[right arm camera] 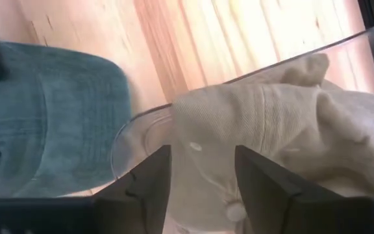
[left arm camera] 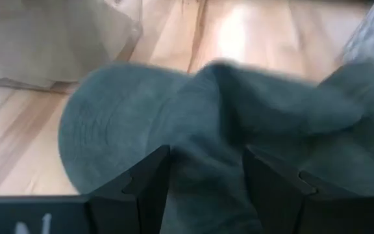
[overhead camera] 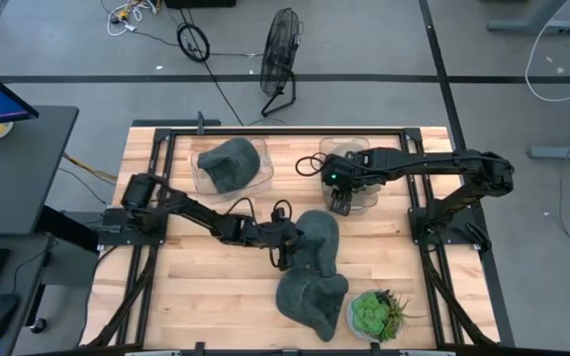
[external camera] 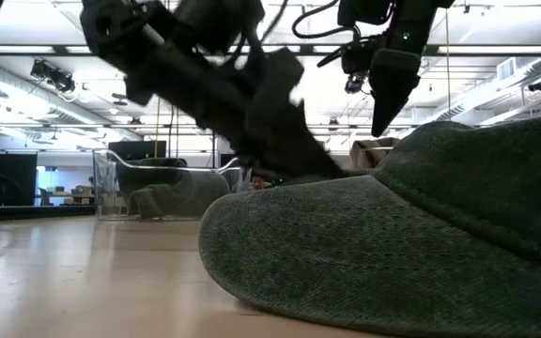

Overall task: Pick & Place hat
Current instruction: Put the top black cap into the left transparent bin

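My left gripper (overhead camera: 287, 247) is mid-table, part open at a dark green hat (overhead camera: 320, 237), which the low view shows mostly hidden. A second green hat (overhead camera: 310, 297) lies crown-up on the table near the near edge and fills the low view (external camera: 393, 244). A third green hat (overhead camera: 229, 163) sits in the far left clear container. My right gripper (overhead camera: 340, 203) is open and points down over the far right clear container (overhead camera: 359, 163). In that container lies a beige hat (right arm camera: 271, 123), and the open fingers (right arm camera: 151, 175) stand above it. My left gripper holds its two fingers apart over the green hat's crown (left arm camera: 206, 136). It comes from the table's left, slanting down. The hat's brim (left arm camera: 102, 123) spreads out beyond the fingers. The hat lies on the table; the near hat hides most of it in the low view.
A potted succulent (overhead camera: 374, 314) stands at the near edge, right of the lying hat. The two clear containers line the far side, and the left one also shows in the low view (external camera: 120, 183). Bare wood (overhead camera: 196, 287) lies on the near left.
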`<state>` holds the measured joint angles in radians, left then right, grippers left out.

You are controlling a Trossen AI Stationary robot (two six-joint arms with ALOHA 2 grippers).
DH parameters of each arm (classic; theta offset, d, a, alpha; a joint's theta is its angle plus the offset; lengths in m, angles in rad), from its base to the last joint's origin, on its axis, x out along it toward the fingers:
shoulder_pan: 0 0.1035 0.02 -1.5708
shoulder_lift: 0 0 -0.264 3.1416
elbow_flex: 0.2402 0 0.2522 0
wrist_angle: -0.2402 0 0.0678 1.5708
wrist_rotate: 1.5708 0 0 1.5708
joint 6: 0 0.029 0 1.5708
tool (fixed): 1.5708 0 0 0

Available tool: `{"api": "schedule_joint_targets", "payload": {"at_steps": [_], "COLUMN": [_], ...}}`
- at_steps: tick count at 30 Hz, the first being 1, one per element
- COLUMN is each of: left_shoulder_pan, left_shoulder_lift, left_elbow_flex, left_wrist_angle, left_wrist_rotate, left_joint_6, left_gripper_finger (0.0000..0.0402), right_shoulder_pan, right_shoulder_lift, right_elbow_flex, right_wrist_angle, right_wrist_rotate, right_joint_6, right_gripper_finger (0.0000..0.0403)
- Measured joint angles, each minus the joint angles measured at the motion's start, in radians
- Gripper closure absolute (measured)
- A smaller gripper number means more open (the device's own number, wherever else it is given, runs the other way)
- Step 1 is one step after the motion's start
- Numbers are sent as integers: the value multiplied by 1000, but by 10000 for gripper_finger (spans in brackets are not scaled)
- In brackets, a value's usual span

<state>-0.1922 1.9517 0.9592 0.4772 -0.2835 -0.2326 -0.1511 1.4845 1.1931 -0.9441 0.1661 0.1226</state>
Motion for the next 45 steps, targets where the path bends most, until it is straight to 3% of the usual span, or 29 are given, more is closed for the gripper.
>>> {"api": "schedule_joint_targets", "payload": {"at_steps": [7, 10, 14, 17, 23, 32, 38, 40, 45], "left_shoulder_pan": [6, 6, 6, 5, -11, -11, 67, 105, 193], "left_shoulder_lift": [60, 60, 53, 23, -175, -557, -745, -784, -832], "left_elbow_flex": [0, 0, 0, -2, -2, -2, -2, -2, -2], "left_wrist_angle": [4, -1, -6, -31, -248, -747, -950, -999, -1028], "left_wrist_rotate": [-4, -4, -4, -5, -34, -240, -366, -388, -387], "left_joint_6": [9, 9, 5, 1, 1, 5, -11, 87, 557], "left_gripper_finger": [220, 274, 380, 388, 395, 395, 396, 396, 396], "right_shoulder_pan": [1, 1, 1, 1, 1, 1, 1, 2, 2], "right_shoulder_lift": [0, -1, -1, -1, -1, -2, -2, -2, -2], "right_elbow_flex": [0, 0, 1, 1, 1, 1, 1, 1, 1], "right_wrist_angle": [1, 3, 4, 4, 2, 6, 20, 25, 36], "right_wrist_rotate": [1, 1, 1, 1, 1, 1, 1, 1, 1], "right_joint_6": [0, 0, 0, 0, 0, 0, 0, -1, -8], "right_gripper_finger": [241, 241, 241, 242, 243, 243, 243, 243, 243]}}
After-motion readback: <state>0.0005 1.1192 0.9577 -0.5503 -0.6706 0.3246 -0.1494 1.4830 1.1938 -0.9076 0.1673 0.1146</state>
